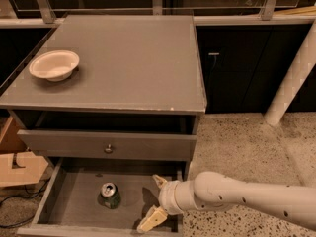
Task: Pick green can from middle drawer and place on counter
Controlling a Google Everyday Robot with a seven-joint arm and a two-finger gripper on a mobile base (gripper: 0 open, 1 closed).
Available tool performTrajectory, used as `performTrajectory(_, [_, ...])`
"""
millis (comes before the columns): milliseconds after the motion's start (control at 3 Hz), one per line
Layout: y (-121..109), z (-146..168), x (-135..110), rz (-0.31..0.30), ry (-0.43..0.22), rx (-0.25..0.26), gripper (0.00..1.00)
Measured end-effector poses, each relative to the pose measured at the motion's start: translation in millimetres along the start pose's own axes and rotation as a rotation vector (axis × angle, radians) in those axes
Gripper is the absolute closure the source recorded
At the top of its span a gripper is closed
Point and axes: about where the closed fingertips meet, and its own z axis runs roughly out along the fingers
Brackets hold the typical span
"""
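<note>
**Inspector:** Large items first.

**Assessor:** The counter (133, 63) is a flat grey top with a white bowl (54, 64) toward its ten o'clock corner. Below it the middle drawer (69, 209) is pulled open. The green can (109, 195) stands upright on the drawer floor, pull tab up, left of centre.

**Inspector:** How will the can handle?

**Assessor:** Judged light, thin-walled and smooth, so it may dent or slip. Best taken across the round side at mid-height, with a moderate squeeze.

**Inspector:** And the gripper?

**Assessor:** The gripper (153, 202) is inside the drawer at three o'clock from the can, near but apart. Its fingers (150, 220) are spread wide, one toward twelve and one toward six. They hold nothing and do not touch the can.
</note>
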Motion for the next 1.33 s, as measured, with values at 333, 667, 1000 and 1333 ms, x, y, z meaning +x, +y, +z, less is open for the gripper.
performTrajectory(333, [4, 18, 0, -0.014, -0.003, -0.012, 0.0])
performTrajectory(667, [-1, 60, -10, -0.051, -0.036, -0.02, 0.0])
performTrajectory(1000, [-1, 62, -9, -0.05, -0.037, -0.022, 0.0])
performTrajectory(1333, [1, 69, -7, -0.048, -0.058, -0.036, 0.0])
